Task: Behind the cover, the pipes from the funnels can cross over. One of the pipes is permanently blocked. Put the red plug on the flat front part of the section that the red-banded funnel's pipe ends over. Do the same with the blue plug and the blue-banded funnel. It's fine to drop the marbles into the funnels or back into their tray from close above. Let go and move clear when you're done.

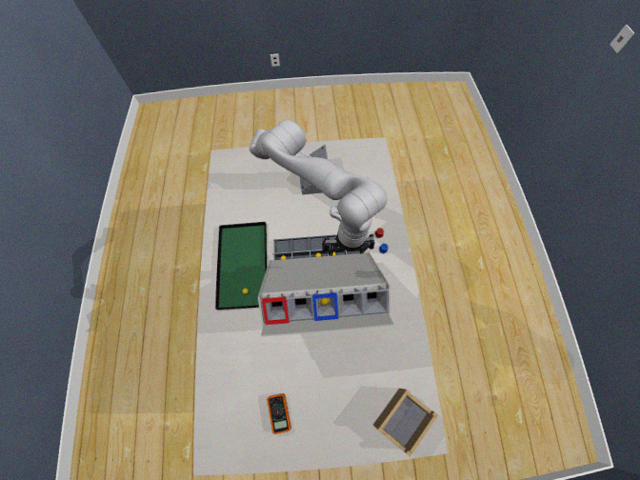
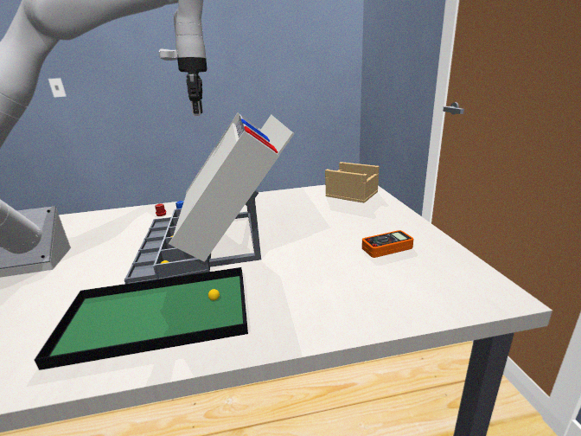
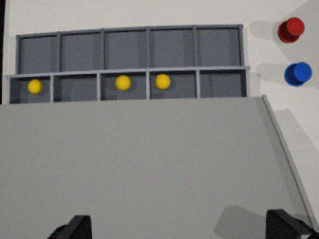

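Red plug [image 1: 379,232] [image 2: 160,210] [image 3: 290,29] is standing beyond the spread, empty fingers; guessing the blocked pipe's route risks misplacing it.

A white table [image 1: 320,408] [image 2: 328,281] is carrying the sloped funnel unit [image 1: 323,273] [image 2: 220,196], a black-rimmed green tray [image 1: 242,269] [image 2: 140,314] beside it, the red plug [image 1: 379,232] [image 2: 160,209] [image 3: 290,29] and the blue plug [image 1: 383,248] [image 2: 179,204] [image 3: 298,74] near each other, an orange multimeter [image 1: 279,413] [image 2: 387,243], an open wooden box [image 1: 381,416] [image 2: 344,184] and the arm's grey base [image 1: 324,150] [image 2: 60,246].
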`<state>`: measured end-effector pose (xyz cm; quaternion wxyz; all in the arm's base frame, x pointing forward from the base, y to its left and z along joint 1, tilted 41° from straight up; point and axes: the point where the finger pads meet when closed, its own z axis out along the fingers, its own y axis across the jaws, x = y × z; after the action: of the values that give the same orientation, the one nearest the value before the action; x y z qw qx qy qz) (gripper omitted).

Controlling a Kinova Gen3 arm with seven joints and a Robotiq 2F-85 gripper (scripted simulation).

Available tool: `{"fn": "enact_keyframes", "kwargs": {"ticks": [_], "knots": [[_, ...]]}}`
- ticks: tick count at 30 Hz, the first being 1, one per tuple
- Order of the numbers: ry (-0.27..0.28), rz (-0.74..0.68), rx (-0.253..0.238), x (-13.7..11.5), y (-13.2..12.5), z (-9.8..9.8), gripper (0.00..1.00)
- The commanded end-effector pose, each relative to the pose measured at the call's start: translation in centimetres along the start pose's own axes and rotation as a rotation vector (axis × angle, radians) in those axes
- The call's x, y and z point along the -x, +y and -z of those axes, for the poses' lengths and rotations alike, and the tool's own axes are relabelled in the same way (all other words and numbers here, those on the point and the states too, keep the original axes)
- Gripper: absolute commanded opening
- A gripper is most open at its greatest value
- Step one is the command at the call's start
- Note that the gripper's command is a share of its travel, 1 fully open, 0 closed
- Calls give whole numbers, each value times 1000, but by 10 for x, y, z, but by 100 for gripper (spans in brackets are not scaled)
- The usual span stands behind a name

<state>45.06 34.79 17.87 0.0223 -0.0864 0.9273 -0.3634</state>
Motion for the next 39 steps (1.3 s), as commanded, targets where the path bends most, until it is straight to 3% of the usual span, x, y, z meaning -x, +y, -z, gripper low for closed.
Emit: {"fn": "enact_keyframes", "kwargs": {"ticks": [1, 15, 16, 20, 27, 39], "knots": [[-60, -5, 36, -17, -1, 15, 100], [-60, -5, 36, -17, -1, 15, 100], [-47, 4, 34, -69, -30, -25, 100], [-47, 4, 34, -80, -36, -35, 100], [-47, 4, 34, -127, -64, -69, 100], [-60, -3, 38, -142, -73, -78, 100]]}}
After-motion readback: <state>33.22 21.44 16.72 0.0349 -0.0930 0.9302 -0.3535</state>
